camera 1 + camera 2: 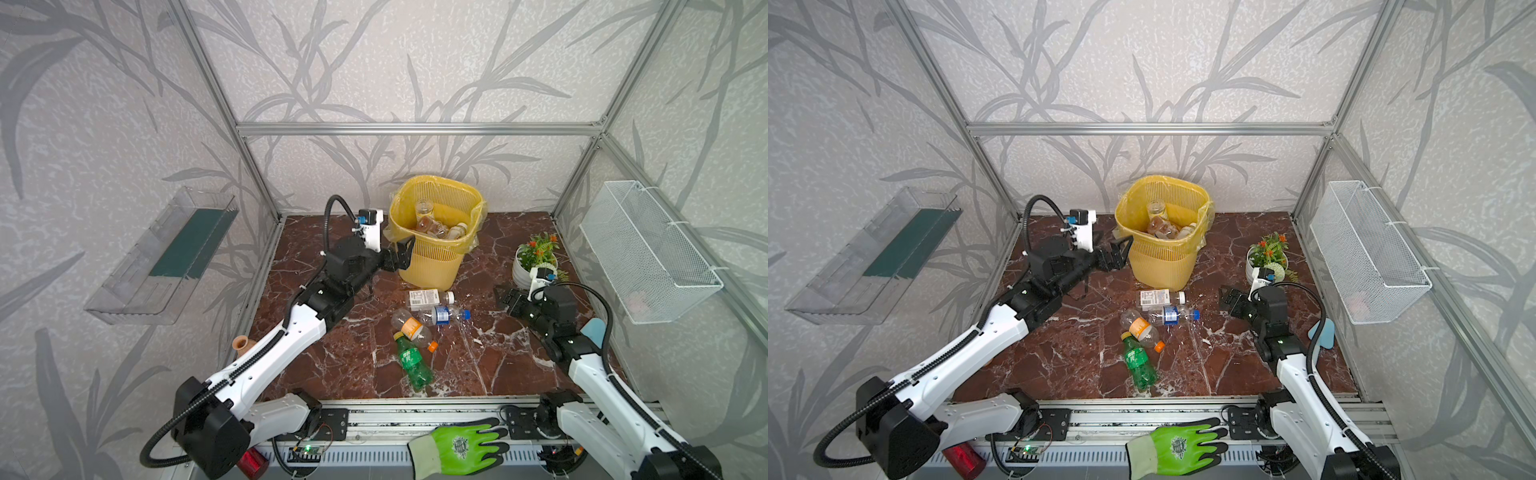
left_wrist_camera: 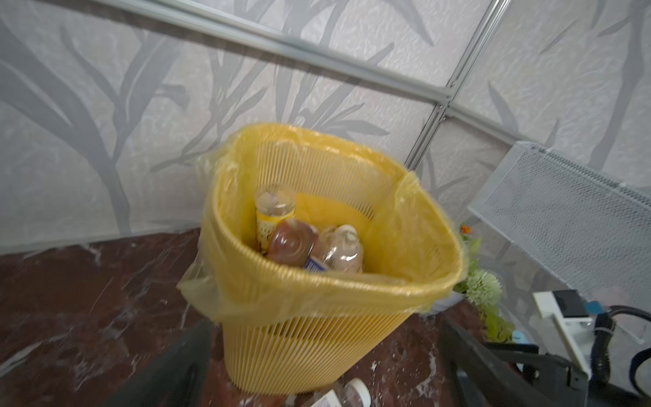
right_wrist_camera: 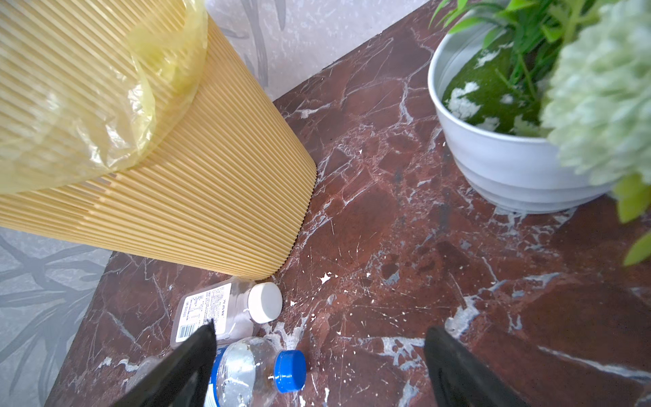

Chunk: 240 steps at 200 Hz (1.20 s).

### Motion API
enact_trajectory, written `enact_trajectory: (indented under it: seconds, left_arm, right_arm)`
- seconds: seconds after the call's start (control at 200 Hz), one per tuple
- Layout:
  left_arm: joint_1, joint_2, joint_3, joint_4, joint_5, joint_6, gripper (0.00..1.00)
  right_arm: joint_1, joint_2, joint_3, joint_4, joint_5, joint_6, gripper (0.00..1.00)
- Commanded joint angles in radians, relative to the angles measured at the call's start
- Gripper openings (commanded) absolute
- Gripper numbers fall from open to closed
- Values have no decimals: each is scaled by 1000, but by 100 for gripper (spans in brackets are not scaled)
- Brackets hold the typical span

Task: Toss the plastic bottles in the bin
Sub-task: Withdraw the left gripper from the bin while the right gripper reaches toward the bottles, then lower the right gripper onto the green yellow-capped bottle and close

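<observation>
In a top view, the tall yellow slatted bin (image 1: pixel 432 257), lined with a translucent bag (image 1: pixel 478 220), stood far centre, holding clear bottles (image 1: pixel 436 226). Four more bottles (image 1: pixel 415 328) lay just nearer.
Left wrist view: the left gripper (image 2: pixel 326 324) was spread and empty, facing the bin.
Right wrist view: the right gripper (image 3: pixel 321 326) was spread near a blue-capped bottle (image 3: pixel 246 373).

You've got the white-cap bottle (image 1: pixel 430 298), blue-cap bottle (image 1: pixel 446 314), orange-cap bottle (image 1: pixel 411 328) and green bottle (image 1: pixel 411 365) lying flat before the upright yellow bin (image 1: pixel 432 266), with more bottles (image 1: pixel 436 226) inside.
</observation>
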Motion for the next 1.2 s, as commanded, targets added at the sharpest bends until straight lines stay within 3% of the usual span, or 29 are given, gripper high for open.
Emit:
enact_trajectory:
  seconds: [0.0,0.14,0.31,0.47,0.97,1.194]
  left_arm:
    - [-3,-99,-81,-14,-107,-41,99]
    - [-2,-175,-208,-71,-235,-160,99]
    - [2,-216,-302,-131,-321,-206,99]
    - [14,-205,-307,-229,-400,-244,99]
    - [61,-279,-382,-290,-504,-298,99]
    - [92,-337,-420,-313,-494,-314,99]
  right_arm:
    - [33,28,37,45,-21,6,92]
    - [92,95,60,62,-19,-30,92]
    - [190,159,105,51,0,-64,90]
    - [382,194,169,-52,80,-75,88]
    - [919,342,326,-341,215,17,83]
    - [1012,484,397,-362,176,28,80]
